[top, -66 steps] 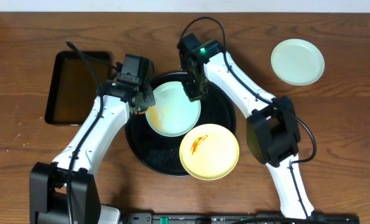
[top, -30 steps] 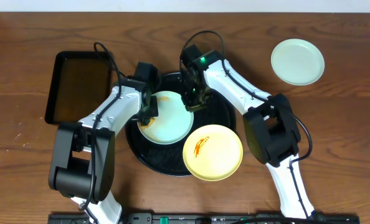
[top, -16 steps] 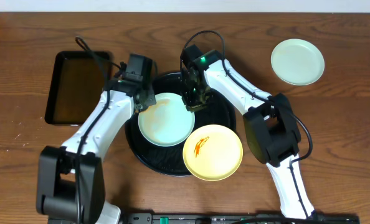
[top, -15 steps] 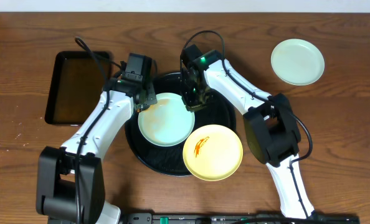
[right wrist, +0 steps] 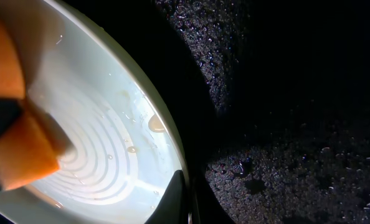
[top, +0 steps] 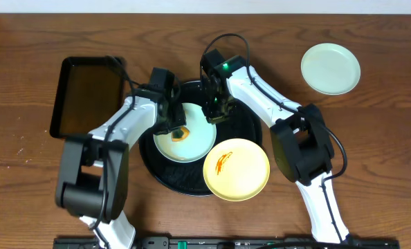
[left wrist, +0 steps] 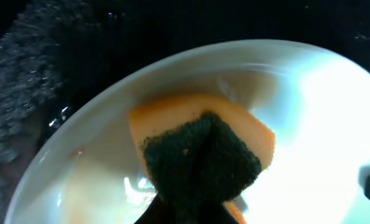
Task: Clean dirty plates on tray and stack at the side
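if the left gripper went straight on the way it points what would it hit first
The sponge in the left gripper, then the mint plate it seems pressed against.

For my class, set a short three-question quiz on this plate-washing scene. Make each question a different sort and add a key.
1. True or false: the yellow plate is clean.
2. The sponge rests on: A) the mint plate in the round tray; B) the yellow plate; C) the tray's bare floor.
3. Fill in: the sponge is orange and dark ____.
Key: 1 false, it bears an orange smear; 2 A; 3 green.
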{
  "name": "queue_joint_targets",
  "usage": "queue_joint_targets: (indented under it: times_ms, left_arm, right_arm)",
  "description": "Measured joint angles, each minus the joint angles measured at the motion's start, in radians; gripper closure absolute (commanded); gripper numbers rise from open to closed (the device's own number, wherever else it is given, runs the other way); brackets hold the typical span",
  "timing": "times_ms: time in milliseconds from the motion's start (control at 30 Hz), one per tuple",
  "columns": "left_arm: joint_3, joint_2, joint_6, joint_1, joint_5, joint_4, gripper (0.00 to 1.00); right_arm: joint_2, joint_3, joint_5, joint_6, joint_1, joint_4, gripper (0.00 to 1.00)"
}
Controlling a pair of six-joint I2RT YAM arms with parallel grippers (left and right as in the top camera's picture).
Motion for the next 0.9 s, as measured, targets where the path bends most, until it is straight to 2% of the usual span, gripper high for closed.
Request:
queue_joint_targets:
  times_ms: [233,733,900]
  left_arm:
    - [0.001,0.003,-0.007,0.025,0.003,-0.026,0.93]
    - [0.02,-0.004,-0.009,0.061,-0.214,-0.106,0.93]
    - [0.02,-0.059,-0.009,0.061,-0.348,-0.105,0.93]
  right_arm:
    - [0.0,0.0,0.002,0.0,0.0,-0.006,0.99]
    - [0.0,0.0,-0.031,0.0,0.001,-0.006,0.99]
    - [0.0,0.0,-0.058,0.0,0.002,-0.003,0.99]
